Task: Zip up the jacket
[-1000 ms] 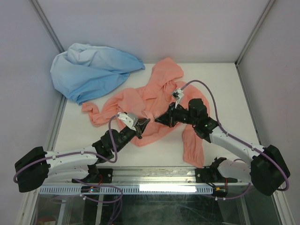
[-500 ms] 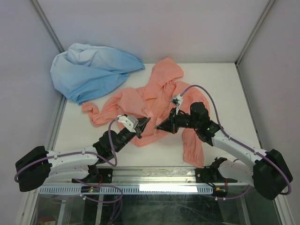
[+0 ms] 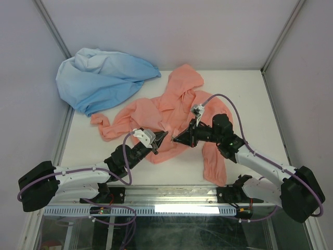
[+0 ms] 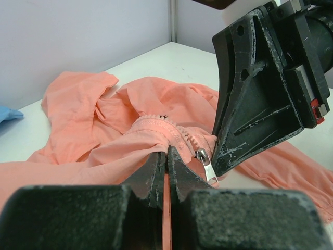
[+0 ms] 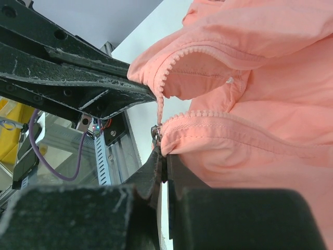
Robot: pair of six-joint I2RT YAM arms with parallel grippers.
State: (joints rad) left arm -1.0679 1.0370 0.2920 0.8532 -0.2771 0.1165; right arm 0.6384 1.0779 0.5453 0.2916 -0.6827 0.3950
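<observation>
Almost nothing is zipped: your left gripper pinches the jacket hem, your right gripper pinches beside the slider, and the teeth above gape.

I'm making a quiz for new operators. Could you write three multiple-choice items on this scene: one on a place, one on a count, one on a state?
1. Where does the blue garment lie?
A. far left corner
B. near right corner
C. near middle

2. How many garments are on the table?
A. one
B. two
C. three

3. The left tool is:
A. open in the air
B. shut on the blue garment
C. shut on the jacket

Answers:
1 A, it is bunched at the far left in the top view.
2 B, only the blue one and the pink jacket show.
3 C, its wrist view shows it pinching pink fabric.
</observation>
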